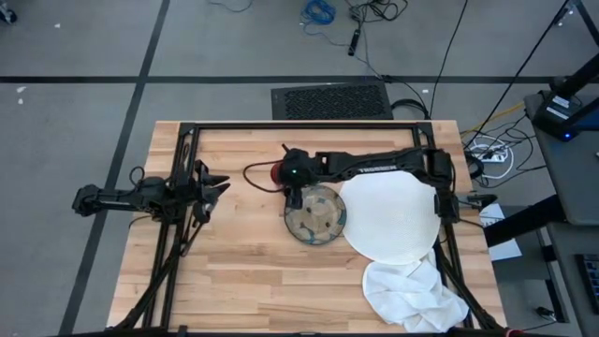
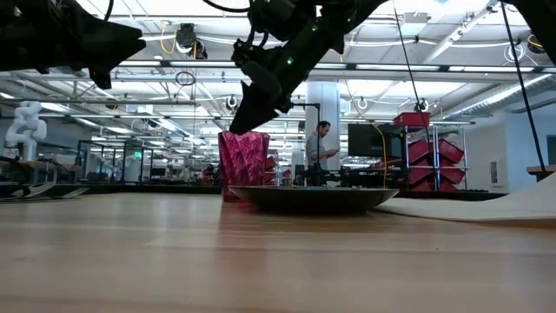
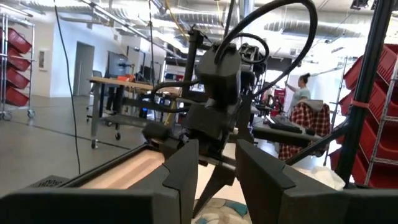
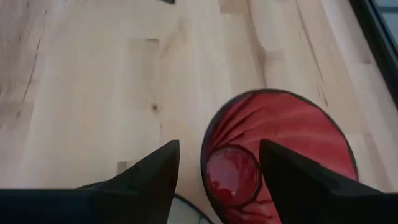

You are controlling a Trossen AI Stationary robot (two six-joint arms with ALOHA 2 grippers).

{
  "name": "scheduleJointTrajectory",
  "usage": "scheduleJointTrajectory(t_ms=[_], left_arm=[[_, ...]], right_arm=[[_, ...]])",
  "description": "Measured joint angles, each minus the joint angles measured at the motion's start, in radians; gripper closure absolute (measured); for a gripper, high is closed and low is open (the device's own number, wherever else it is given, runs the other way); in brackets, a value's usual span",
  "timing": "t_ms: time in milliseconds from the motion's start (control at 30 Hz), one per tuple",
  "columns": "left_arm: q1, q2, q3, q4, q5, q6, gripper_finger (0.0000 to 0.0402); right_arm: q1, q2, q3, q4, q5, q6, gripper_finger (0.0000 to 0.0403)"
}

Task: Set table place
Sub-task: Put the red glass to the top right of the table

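We see the right gripper (image 4: 217, 165) hanging over a red ribbed cup (image 4: 280, 155) that stands upright on the table (image 1: 234, 271), its fingers (image 4: 149, 177) spread wide and grasping nothing. Just beside the cup sits a patterned plate (image 1: 316, 217), touching a round white cloth (image 1: 391, 217). A crumpled white cloth (image 1: 412, 292) lies near the table's edge. The left gripper (image 1: 213, 185) waits above the table's left side, part-open and empty.

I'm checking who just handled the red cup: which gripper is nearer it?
Right. The right gripper hangs open just above the red cup; the left gripper waits off toward the table's left edge.
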Motion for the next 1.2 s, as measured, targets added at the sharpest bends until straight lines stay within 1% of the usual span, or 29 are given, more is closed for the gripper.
scheduleJointTrajectory(t_ms=[133, 200, 300, 467, 567, 1033, 1133, 1200], left_arm=[[0.000, 0.000, 0.000, -0.003, 0.002, 0.000, 0.0308], [0.000, 0.000, 0.000, -0.003, 0.012, -0.001, 0.0308], [0.000, 0.000, 0.000, -0.008, 0.017, -0.001, 0.0308], [0.000, 0.000, 0.000, -0.014, 0.017, -0.009, 0.0308], [0.000, 0.000, 0.000, -0.018, 0.017, -0.051, 0.0308], [0.000, 0.000, 0.000, -0.021, 0.017, -0.051, 0.0308], [0.000, 0.000, 0.000, -0.021, 0.017, -0.051, 0.0308], [0.000, 0.000, 0.000, -0.021, 0.017, -0.051, 0.0308]], right_arm=[[0.001, 0.028, -0.002, -0.010, 0.000, -0.016, 0.0195], [0.001, 0.035, -0.001, 0.012, 0.000, -0.028, 0.0195], [0.001, 0.048, 0.000, 0.015, 0.000, -0.035, 0.0203], [0.001, 0.051, -0.001, 0.024, 0.000, -0.044, 0.0243], [0.001, 0.051, -0.001, 0.032, 0.000, -0.047, 0.0269], [0.001, 0.049, -0.001, 0.035, -0.001, -0.047, 0.0391], [0.001, 0.039, 0.006, 0.000, -0.001, -0.047, 0.0397], [-0.002, 0.032, 0.045, -0.091, 0.000, -0.045, 0.0397]])
